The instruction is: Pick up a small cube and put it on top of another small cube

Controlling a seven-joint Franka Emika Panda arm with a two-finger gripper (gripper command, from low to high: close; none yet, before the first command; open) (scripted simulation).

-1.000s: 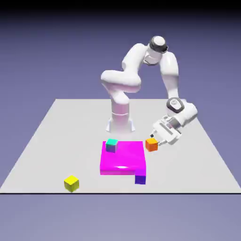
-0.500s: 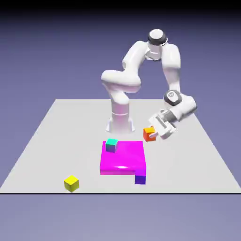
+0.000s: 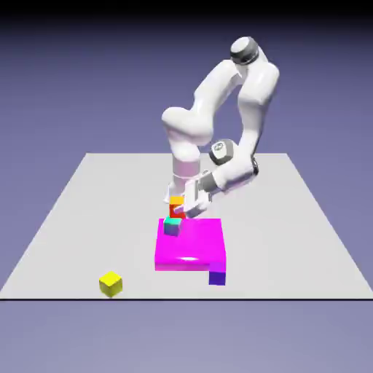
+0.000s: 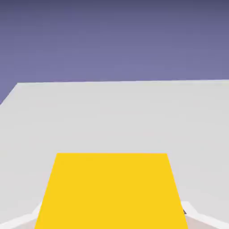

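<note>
Orange cube carried since earlier frame, now just above teal cube; fingers pinching opposite faces. Looks rigid, light, smooth.

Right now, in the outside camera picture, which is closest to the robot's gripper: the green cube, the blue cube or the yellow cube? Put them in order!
Measured from the gripper, which holds the orange cube:
1. Green cube, just below it, on the pink block's back corner.
2. Blue cube, at the block's front right corner.
3. Yellow cube, far front left on the table.
</note>
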